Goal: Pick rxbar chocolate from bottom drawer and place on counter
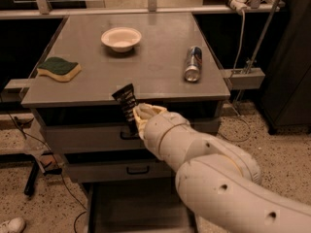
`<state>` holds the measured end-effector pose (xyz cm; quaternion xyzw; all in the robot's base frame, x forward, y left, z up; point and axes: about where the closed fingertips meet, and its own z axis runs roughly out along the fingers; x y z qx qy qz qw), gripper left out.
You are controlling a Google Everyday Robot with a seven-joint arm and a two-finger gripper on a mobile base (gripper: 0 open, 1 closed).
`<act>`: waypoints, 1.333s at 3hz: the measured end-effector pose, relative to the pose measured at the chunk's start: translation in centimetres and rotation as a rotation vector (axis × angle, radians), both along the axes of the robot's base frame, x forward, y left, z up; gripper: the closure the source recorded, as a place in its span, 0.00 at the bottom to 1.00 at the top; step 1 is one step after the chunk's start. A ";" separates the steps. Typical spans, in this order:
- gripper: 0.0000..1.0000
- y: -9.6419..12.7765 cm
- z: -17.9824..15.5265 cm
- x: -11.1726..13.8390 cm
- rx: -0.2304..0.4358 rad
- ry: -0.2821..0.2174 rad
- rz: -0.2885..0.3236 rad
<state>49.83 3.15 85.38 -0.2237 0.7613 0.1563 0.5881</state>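
Note:
The gripper [137, 116] is at the end of my white arm, in front of the cabinet at the height of the counter's front edge. It is shut on the rxbar chocolate [127, 105], a black flat bar held nearly upright, its top end just above the counter [146, 62] edge. The bottom drawer [141, 205] stands pulled out low at the front, a plain grey tray partly hidden by my arm.
On the counter are a white bowl [121, 38] at the back, a green and yellow sponge [59, 68] at the left, and a silver-blue can [193, 63] lying at the right. Two upper drawers [92, 137] with black handles are closed. A white shoe [10, 224] lies on the floor.

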 end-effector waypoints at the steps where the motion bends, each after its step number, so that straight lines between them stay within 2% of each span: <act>1: 1.00 -0.4 2.2 2.0 -0.010 -0.010 0.002; 4: 1.00 -0.6 6.4 8.5 -0.071 0.004 0.063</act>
